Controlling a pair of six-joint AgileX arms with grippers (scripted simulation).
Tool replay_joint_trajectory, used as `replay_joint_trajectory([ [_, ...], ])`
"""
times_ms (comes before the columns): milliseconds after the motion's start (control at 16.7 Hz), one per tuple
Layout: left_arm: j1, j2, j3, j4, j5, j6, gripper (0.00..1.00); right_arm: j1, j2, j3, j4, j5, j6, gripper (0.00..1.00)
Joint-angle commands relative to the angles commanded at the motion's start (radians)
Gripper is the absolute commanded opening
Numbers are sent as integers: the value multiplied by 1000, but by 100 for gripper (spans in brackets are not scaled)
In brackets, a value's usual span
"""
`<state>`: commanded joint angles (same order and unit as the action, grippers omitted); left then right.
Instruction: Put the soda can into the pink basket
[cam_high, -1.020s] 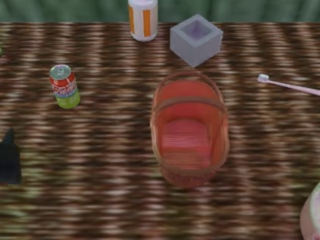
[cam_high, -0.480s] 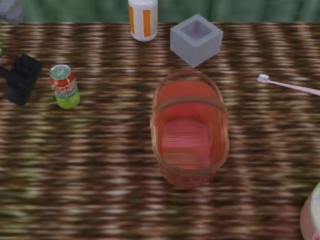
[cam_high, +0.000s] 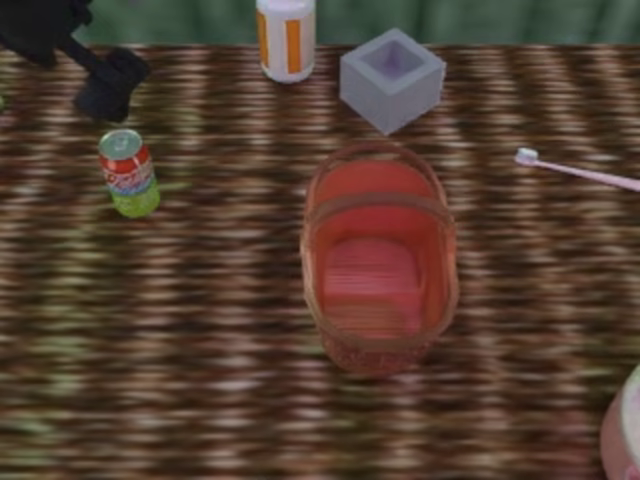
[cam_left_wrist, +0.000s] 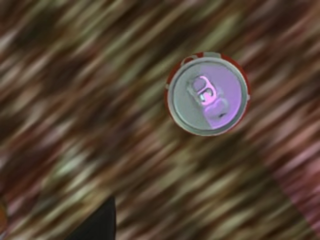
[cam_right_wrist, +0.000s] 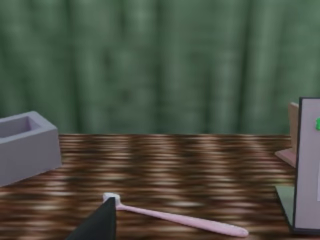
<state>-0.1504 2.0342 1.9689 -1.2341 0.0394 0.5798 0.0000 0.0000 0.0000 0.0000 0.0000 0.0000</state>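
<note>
The soda can (cam_high: 128, 172) stands upright at the table's left, red above, lime-green below, with a silver top. Seen from the left wrist, the can's top (cam_left_wrist: 207, 93) lies right of centre and a little high in the frame. My left gripper (cam_high: 108, 88) hovers just beyond the can toward the far left corner, open and empty; one dark finger (cam_left_wrist: 99, 224) shows in its wrist view. The pink basket (cam_high: 440, 300) sits mid-table with its arched handle across it and nothing inside. My right gripper (cam_right_wrist: 160, 234) is parked off the right side, open, with one finger (cam_right_wrist: 102, 222) showing.
A white bottle with orange stripes (cam_high: 286, 38) and a grey square box (cam_high: 392, 78) stand along the far edge. A pink toothbrush (cam_high: 575, 170) lies at the right. A pale pink object (cam_high: 625, 430) sits at the near right corner. A green curtain hangs behind.
My left gripper has travelled from the table's left edge toward the far side, passing left of the can, and now hangs just beyond it. The can and basket have not moved.
</note>
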Motion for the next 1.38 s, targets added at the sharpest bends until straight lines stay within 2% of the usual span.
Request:
replay_joint_trajectory([
  [300,6,358,334,-173,-21,80,100,0,0,0,0,0,0,100],
  [540,11,489,452,-233,-32,107,100,0,0,0,0,0,0,100],
  [1020,9,493,438,-217,-32,105,100,0,0,0,0,0,0,100],
  [1380,13,484,247,-37,-33,109,100,0,0,0,0,0,0,100],
])
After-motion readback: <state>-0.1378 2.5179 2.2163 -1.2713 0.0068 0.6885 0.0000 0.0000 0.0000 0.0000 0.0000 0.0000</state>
